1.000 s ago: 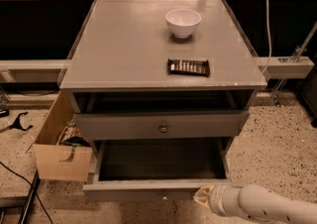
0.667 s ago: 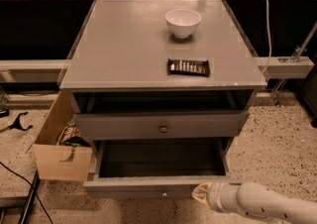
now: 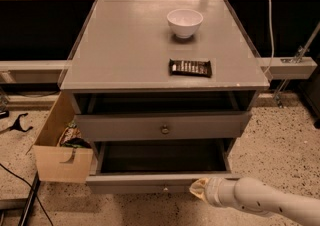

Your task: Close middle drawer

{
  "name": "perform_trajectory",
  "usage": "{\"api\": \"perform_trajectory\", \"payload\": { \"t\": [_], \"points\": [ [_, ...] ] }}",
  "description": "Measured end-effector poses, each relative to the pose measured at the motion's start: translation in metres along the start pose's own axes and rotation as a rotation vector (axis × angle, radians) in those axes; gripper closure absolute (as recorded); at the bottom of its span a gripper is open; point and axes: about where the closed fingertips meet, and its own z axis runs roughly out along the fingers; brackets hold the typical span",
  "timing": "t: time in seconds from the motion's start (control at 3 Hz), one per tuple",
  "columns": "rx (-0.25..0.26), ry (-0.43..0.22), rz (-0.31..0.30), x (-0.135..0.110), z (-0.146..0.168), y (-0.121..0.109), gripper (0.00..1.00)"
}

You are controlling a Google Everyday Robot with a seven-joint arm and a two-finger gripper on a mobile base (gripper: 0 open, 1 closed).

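Observation:
The middle drawer [image 3: 145, 181] of the grey cabinet [image 3: 125, 50] is pulled far out at the bottom of the camera view. Its dark interior shows, and a small knob [image 3: 164, 188] sits on its flat front. My gripper [image 3: 196, 188] is at the end of the white arm [image 3: 260, 201], which comes in from the lower right. Its cream tip is at the right part of the drawer's front edge. The taller-fronted drawer [image 3: 125, 127] above is slightly open.
A white bowl [image 3: 185, 21] and a dark wrapped bar [image 3: 190, 68] lie on the cabinet top. A tan cardboard box [image 3: 62, 164] with items stands against the cabinet's left side. Cables and a black tool [image 3: 15, 122] lie on the speckled floor at left.
My arm has moved a little to the left and in toward the cabinet, bringing the gripper closer to the middle drawer's front. The drawer has moved in a little.

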Motion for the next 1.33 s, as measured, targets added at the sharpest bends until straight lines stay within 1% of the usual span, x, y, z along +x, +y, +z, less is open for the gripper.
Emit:
{"api": "perform_trajectory", "payload": {
  "t": [0.33,0.67,1.0,1.33],
  "points": [
    [0.011,-0.029,-0.021,-0.012,0.017,-0.016,1.0],
    [0.056,-0.053,-0.038,-0.02,0.026,-0.03,1.0],
    [0.058,-0.054,-0.039,-0.02,0.027,-0.03,1.0],
    [0.073,-0.079,-0.068,-0.028,0.034,-0.034,1.0]
  ]
}}
